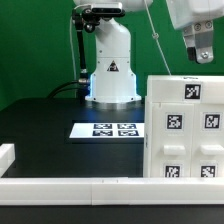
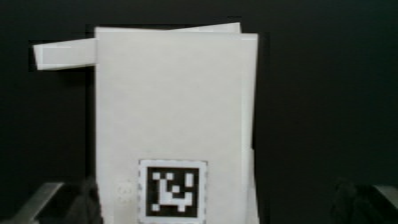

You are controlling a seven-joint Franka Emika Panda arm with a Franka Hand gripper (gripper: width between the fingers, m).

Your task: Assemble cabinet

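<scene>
The cabinet (image 1: 185, 125) is a large white block with several black-and-white tags, standing at the exterior view's right near the front rail. My gripper (image 1: 200, 48) hangs in the air just above its top, touching nothing. In the wrist view the cabinet (image 2: 178, 100) fills the middle as a tall white face with one tag near my jaws and a small tab sticking out at one far corner. My gripper (image 2: 214, 205) is open: the dark fingers (image 2: 63, 200) stand wide apart on either side of the white block and hold nothing.
The marker board (image 1: 105, 130) lies flat on the black table in the middle. The arm's white base (image 1: 110, 65) stands behind it. A low white border rail (image 1: 60, 188) runs along the front, with a short piece (image 1: 6, 155) at the exterior view's left.
</scene>
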